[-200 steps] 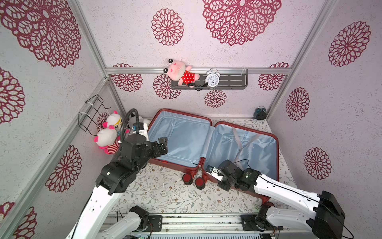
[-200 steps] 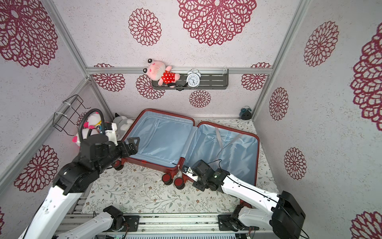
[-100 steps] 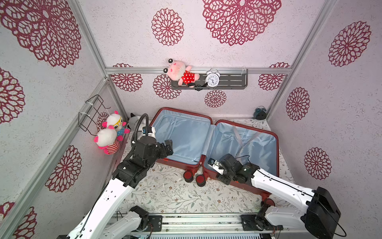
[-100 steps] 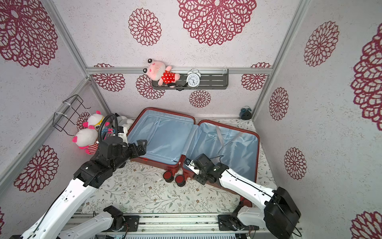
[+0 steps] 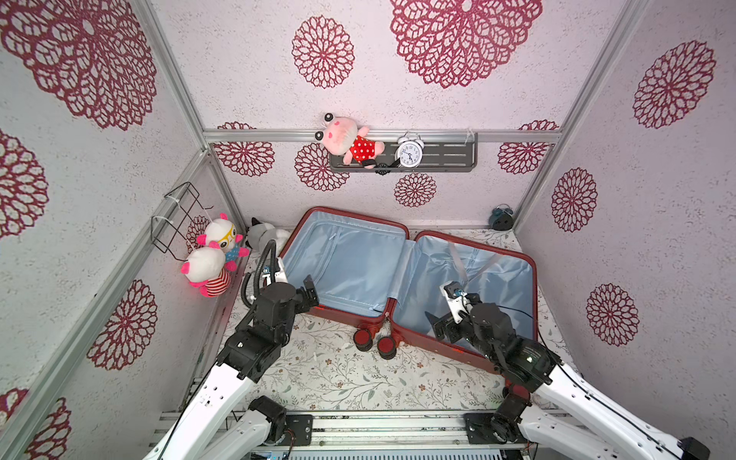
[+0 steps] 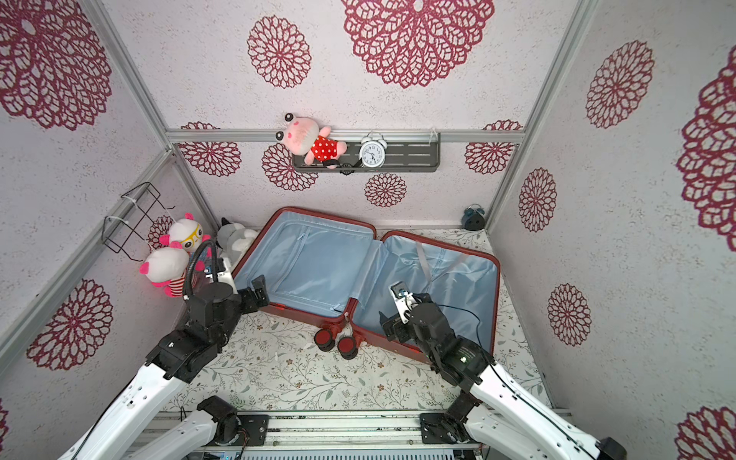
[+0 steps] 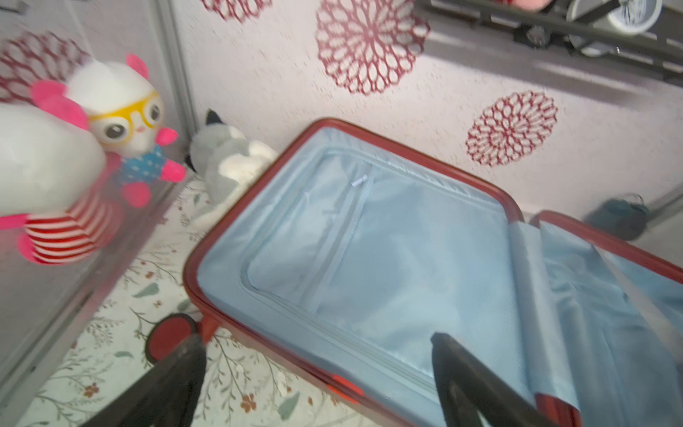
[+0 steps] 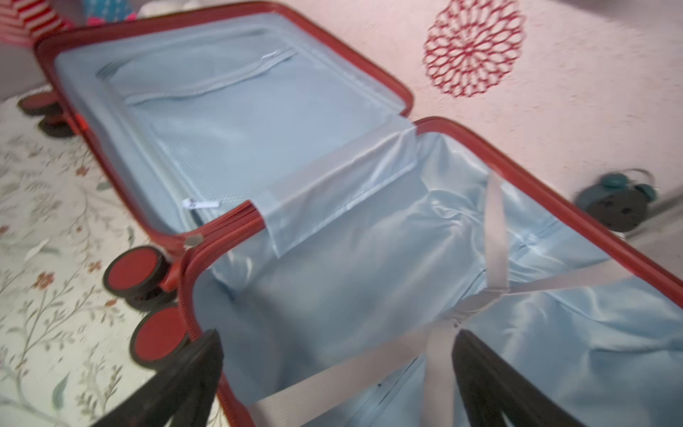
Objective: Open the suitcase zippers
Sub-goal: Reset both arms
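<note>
your suitcase (image 5: 358,263) lies open on the bench (image 5: 338,370); left jaws and right jaws both stand apart, each held in the air above it.

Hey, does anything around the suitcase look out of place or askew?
Only the pink plush: it lies on its side on the shelf, head past the shelf's end. The suitcase lies open, nothing spilled.

Suitcase (image 5: 358,259) w/ sheeny lt-blue cloth lining (image 8: 369,295); plush toy (image 5: 205,267) fuzzy fabric.
</note>
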Motion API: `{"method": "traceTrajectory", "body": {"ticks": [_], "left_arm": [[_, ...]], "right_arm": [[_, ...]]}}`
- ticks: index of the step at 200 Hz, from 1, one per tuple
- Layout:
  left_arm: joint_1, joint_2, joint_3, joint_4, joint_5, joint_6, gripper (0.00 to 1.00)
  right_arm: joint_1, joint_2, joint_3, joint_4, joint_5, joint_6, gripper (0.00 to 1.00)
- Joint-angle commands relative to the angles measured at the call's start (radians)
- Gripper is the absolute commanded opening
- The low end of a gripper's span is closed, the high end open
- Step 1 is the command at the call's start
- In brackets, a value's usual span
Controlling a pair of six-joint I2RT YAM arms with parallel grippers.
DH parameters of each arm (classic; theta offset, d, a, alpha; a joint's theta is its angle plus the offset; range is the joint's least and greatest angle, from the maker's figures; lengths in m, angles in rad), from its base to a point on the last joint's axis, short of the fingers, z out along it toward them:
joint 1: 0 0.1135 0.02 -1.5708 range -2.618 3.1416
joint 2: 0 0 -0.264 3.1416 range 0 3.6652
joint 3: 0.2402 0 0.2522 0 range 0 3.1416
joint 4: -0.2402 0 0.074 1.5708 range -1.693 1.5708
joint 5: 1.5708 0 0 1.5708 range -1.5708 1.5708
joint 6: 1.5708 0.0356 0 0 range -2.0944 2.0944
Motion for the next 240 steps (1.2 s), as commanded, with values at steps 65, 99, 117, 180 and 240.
{"method": "traceTrajectory", "body": {"ticks": [65, 99, 117, 180, 240], "left_arm": [[0.141, -0.060, -0.321, 0.444, -0.073, 0.266, 0.98], [0.288, 0.050, -0.444, 0.627, 0.079, 0.255, 0.98], [0.328, 0.097, -0.491, 0.733, 0.101, 0.290, 0.98], [0.444, 0.351, -0.572, 1.187, 0.311, 0.369, 0.98], [0.565, 0.608, -0.522, 1.396, 0.452, 0.332, 0.98]], "right_arm": [[-0.331, -0.026, -0.272, 0.418, 0.108, 0.066, 0.99], [-0.405, -0.007, -0.419, 0.687, 0.082, 0.000, 0.99], [-0.451, 0.027, -0.452, 0.765, 0.067, -0.017, 0.99], [-0.596, 0.250, -0.561, 1.107, -0.008, -0.008, 0.99], [-0.604, 0.530, -0.537, 1.412, -0.085, -0.052, 0.99]]}}
